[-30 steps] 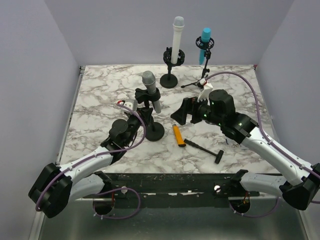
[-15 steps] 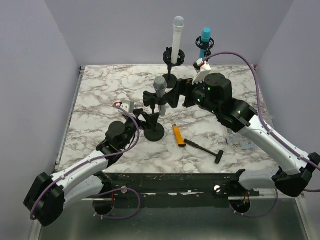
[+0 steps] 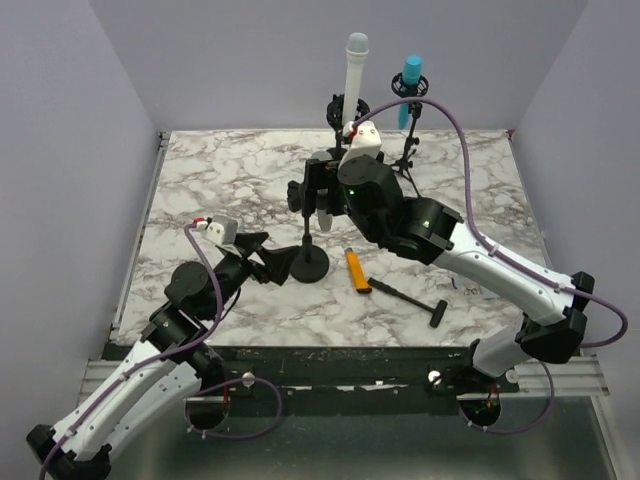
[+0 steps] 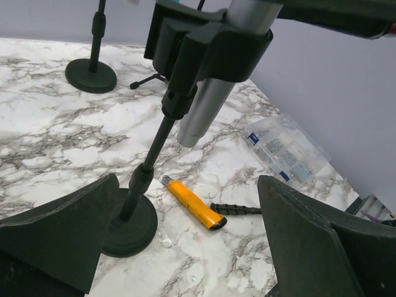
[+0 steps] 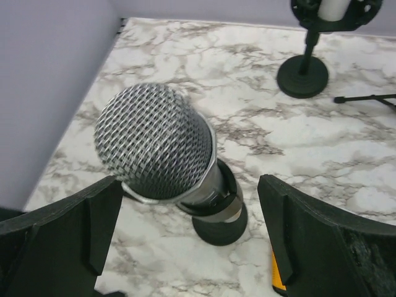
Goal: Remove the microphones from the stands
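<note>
A silver mesh-headed microphone [image 5: 154, 145] sits in the black clip [image 4: 216, 52] of a round-based stand [image 3: 308, 264]. In the left wrist view its grey body [image 4: 204, 108] hangs out below the clip. My right gripper [image 5: 189, 182] is open, hovering over the microphone's head, which lies between the fingers without touching them. In the top view this gripper [image 3: 318, 190] covers most of the microphone. My left gripper [image 3: 267, 255] is open and raised to the left of the stand, holding nothing.
A yellow utility knife [image 3: 357, 270] and a black hammer [image 3: 410, 298] lie right of the stand. A clear plastic box [image 4: 284, 148] is further right. At the back stand a white microphone [image 3: 354, 80] and a blue microphone [image 3: 410, 85] on their own stands.
My left gripper has opened, let go of the stand's pole and pulled back toward the near left. My right arm has swung left and now sits over the microphone's head.
</note>
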Available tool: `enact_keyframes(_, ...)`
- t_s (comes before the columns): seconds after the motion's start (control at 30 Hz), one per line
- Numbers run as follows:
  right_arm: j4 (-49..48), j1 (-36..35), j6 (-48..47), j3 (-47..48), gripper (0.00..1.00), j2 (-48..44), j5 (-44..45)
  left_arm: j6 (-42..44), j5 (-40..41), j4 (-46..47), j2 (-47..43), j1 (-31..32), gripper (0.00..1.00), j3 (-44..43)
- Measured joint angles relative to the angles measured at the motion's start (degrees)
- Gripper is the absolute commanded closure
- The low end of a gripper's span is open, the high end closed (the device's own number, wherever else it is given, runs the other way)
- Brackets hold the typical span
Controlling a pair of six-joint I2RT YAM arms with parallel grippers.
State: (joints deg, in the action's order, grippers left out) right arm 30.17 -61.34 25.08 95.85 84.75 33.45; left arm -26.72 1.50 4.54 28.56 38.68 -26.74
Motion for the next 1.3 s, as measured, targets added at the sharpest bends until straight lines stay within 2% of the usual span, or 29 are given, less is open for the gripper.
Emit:
enact_keyframes(0.2,3.82,-1.01,-1.29,7.63,0.08,7.39,9.49,0.11,1.60,-10.91,-0.09,-3.78,0.01,-8.55)
enact_keyframes(0.43,6.54,-1.62,-3.10,11.93,0.25,10.03,14.73,-0.55,-7.06,-13.42,2.67,-12.24,0.01,-9.29)
enact_keyframes(0.53,6.36,-1.62,-4.61,12.11,0.40,10.03,15.30,-0.61,-11.85,-13.25,3.76,-14.32,0.01,-9.64)
enact_keyframes(0.6,5.92,-1.62,-5.73,11.96,0.45,10.03,15.39,-0.55,-15.67,-13.22,4.90,-15.76,0.01,-11.13)
enact_keyframes(0.7,4.04,-1.62,-7.58,10.91,0.66,9.94,15.37,-0.46,-19.74,-12.68,6.99,-17.31,0.01,-14.14)
enact_keyframes(0.77,2.45,-1.62,-8.61,10.32,0.75,9.94,15.21,-0.55,-22.05,-11.89,8.15,-18.45,0.01,-16.15)
enact_keyframes(0.83,1.22,-1.62,-9.68,9.70,0.94,9.88,14.91,-0.74,-24.63,-10.62,9.29,-19.65,0.01,-17.94)
enact_keyframes(0.87,0.52,-1.62,-10.38,9.35,0.99,9.84,14.51,-0.87,-25.66,-9.99,9.66,-20.09,0.01,-18.43)
enact_keyframes(1.0,-3.54,-0.92,-14.08,6.73,0.99,8.79,11.74,-1.51,-29.31,-7.98,10.51,-22.03,0.01,-18.84)
enact_keyframes(1.17,-7.87,1.11,-17.97,1.57,0.99,5.18,3.98,-3.80,-34.67,-4.26,12.04,-26.29,0.01,-18.84)
enact_keyframes(1.3,-9.57,2.99,-20.06,-1.05,0.99,2.99,-2.82,-4.22,-37.55,-0.98,14.25,-28.61,0.06,-18.84)
